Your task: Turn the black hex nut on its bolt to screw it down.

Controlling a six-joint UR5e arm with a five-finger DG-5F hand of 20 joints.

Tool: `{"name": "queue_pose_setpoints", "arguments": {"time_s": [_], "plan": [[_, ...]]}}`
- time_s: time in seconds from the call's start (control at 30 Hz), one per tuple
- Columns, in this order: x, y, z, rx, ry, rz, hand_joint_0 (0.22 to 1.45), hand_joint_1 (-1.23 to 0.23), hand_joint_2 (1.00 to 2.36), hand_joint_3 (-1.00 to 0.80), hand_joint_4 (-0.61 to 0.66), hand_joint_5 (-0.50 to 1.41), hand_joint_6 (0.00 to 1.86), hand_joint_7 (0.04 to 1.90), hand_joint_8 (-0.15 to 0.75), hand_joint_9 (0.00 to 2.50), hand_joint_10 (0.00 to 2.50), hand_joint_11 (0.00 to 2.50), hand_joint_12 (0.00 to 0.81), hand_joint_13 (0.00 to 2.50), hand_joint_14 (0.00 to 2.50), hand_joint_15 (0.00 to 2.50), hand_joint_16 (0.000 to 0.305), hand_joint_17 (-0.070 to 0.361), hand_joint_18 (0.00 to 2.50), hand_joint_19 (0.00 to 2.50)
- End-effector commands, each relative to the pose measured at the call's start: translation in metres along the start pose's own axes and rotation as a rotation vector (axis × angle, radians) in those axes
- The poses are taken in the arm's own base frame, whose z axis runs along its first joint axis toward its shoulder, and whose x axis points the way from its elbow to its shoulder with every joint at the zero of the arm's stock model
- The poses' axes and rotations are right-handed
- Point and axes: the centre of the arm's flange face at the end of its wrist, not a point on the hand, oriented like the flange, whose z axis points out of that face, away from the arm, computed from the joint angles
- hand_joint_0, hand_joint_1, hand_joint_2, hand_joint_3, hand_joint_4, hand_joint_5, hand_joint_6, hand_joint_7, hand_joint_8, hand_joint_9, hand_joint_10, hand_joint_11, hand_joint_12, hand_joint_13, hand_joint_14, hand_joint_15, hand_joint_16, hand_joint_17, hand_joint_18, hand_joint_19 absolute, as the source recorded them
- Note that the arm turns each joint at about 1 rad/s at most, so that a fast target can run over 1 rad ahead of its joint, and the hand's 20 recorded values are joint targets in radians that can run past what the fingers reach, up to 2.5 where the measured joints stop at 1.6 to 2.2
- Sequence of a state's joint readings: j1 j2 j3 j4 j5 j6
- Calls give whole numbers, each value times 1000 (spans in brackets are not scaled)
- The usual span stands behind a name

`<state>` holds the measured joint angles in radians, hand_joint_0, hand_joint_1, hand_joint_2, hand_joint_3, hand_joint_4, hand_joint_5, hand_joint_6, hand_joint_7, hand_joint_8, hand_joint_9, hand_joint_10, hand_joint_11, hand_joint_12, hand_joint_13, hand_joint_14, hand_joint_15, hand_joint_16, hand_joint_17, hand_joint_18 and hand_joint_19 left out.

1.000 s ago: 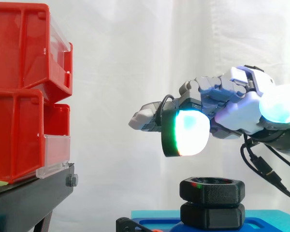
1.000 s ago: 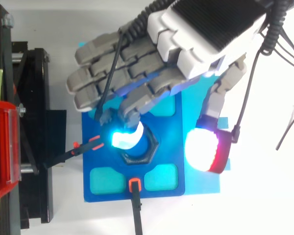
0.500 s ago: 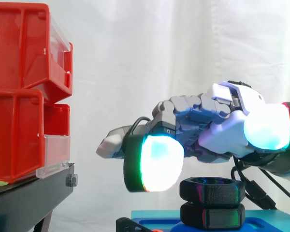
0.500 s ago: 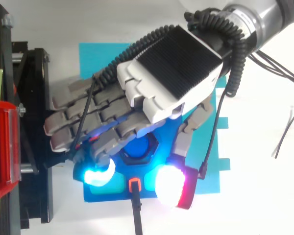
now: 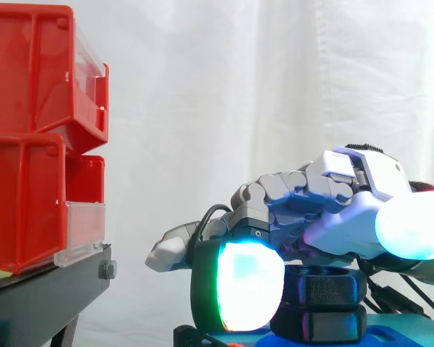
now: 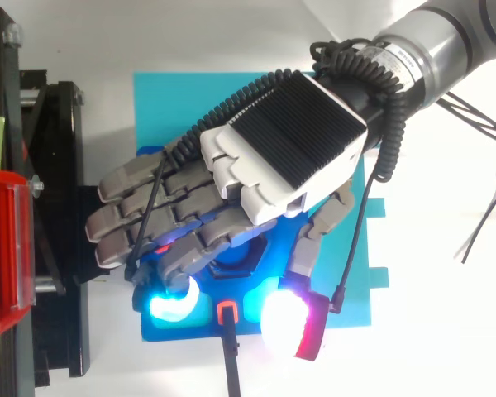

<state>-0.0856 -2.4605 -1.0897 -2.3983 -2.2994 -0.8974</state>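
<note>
hand [image 6: 281, 149] has dropped low over the black hex nut [image 5: 329, 290], fingers [image 6: 140, 215] loosely spread beside it, not gripping yet; turning looks next.

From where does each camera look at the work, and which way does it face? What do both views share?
Side view: beside the work at its height, looking level across the black hex nut toward the white curtain; the hand shows at the right.
Top view: above the work, looking down on the blue base; the hand's back and the arm show.
Shared: hand, nut, red bins.
</note>
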Motion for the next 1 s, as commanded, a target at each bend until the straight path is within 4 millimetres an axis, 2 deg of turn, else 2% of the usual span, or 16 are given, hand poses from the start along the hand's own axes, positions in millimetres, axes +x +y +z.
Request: {"name": "queue_pose_setpoints", "arguments": {"time_s": [0.0, 0.4, 0.53, 0.97], "plan": [[-1, -1, -2, -2, 2, -2, 465, -377, 1000, -500, 299, -169, 501, 1035, 307, 272, 3, 110, 363, 276, 0, 0, 51, 114, 200, 55], [-9, -7, -13, -21, -3, -34, 466, -380, 1000, -500, 301, -160, 500, 1087, 309, 278, 2, 118, 365, 291, 0, 1, 51, 114, 215, 71], [-11, -10, -19, -30, 10, -34, 468, -384, 1000, -500, 302, -162, 536, 1033, 312, 291, 3, 135, 364, 301, 0, 4, 50, 114, 224, 77], [-15, -15, -30, -23, 17, -33, 470, -399, 1000, -500, 297, -165, 543, 1024, 312, 299, 3, 138, 364, 325, 0, 20, 50, 113, 243, 90]]}}
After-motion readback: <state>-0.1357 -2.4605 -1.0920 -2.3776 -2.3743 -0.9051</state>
